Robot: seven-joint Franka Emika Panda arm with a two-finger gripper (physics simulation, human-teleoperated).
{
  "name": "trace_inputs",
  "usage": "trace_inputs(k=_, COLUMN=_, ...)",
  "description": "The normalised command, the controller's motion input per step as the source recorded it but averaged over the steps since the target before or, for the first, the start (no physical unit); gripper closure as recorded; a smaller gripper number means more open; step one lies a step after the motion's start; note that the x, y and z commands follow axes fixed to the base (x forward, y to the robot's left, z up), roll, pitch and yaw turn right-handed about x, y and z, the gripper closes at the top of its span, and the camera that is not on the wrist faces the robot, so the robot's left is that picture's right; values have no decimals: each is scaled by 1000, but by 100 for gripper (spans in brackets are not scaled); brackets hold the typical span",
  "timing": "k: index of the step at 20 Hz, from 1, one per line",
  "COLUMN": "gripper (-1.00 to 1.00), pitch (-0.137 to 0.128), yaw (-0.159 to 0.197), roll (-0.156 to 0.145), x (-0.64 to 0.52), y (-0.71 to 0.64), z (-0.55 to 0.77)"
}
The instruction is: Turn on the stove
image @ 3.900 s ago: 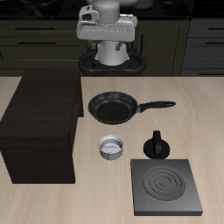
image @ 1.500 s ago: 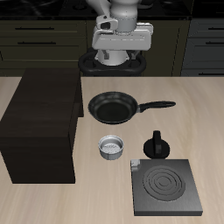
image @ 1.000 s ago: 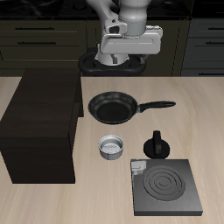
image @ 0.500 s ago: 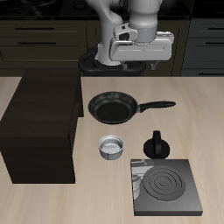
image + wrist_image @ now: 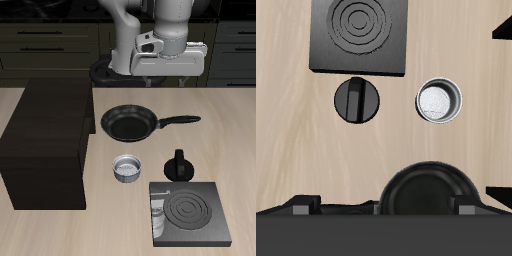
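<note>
Stove (image 5: 188, 213) | no readable writing | gripper (image 5: 168, 62) high above, jaw state unclear

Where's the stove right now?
In the exterior view the stove lies flat near the table's front edge, just in front of its round black knob and beside the small metal bowl.

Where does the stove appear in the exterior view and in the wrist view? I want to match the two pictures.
Exterior view: the stove lies near the table's front edge, in front of the round black knobbed object.
Wrist view: the stove shows its burner rings, just beyond the same black object.
Shared landmark: the small metal cup, beside that black object in both views.
</note>
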Motion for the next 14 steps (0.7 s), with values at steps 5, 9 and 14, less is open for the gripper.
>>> trace_inputs(k=5, gripper=-100, pitch=8, yaw=-6, roll=22, x=170, y=231, z=30)
trace_inputs(k=9, gripper=-100, pitch=-4, yaw=5, roll=14, x=119, y=203, z=35)
trace_inputs(k=14, gripper=-100, pitch=-18, yaw=44, roll=59, x=170, y=250, z=63)
